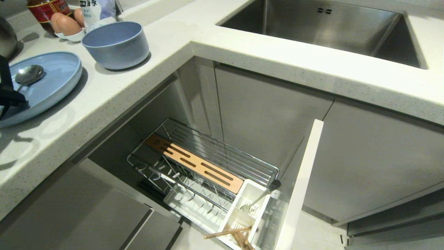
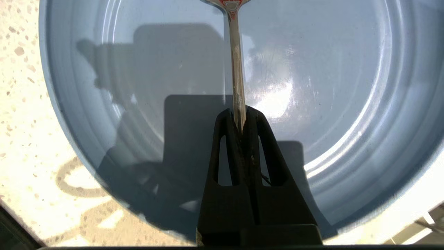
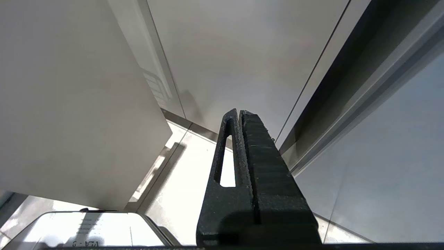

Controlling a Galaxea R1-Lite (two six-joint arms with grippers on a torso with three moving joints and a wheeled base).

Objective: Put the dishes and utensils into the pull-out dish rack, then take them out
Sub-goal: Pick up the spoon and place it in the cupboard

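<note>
The left hand (image 2: 241,118) is clamped on the handle of the silver spoon (image 2: 236,69). The grip sits at the very tips of the fingers (image 2: 225,139), on a thin, smooth handle.

Risks from this state:
- Slip or pivot. The long handle reaches toward 12 o'clock in the left wrist view, with the spoon's bowl at the far end. That weight can rotate the spoon in the narrow pinch during a lift.
- Plate disturbance. The spoon lies in the pale blue plate (image 1: 52,86) on the counter (image 1: 114,93). A dragging lift can shift the plate toward the counter edge.
- Caddy entry. The utensil caddy (image 1: 248,205) has a narrow opening. A tilted spoon can catch its rim.

The right hand (image 3: 239,114) is closed and empty, parked low beside the cabinet fronts.

Containers and contents:
- Plate: holds the spoon only. In the head view it sits at 9 o'clock.
- Pale blue bowl (image 1: 116,43): empty, at 11 o'clock on the counter, just beyond the plate.
- Small white dish (image 1: 74,36): holds eggs (image 1: 67,25).
- Pull-out dish rack (image 1: 208,166): extended, at 6 o'clock. Its wire section and white tray carry no dishes.
- Caddy: holds wooden chopsticks (image 1: 229,232) and a metal utensil (image 1: 256,200).
- Steel sink (image 1: 329,27): nothing visible inside.
</note>
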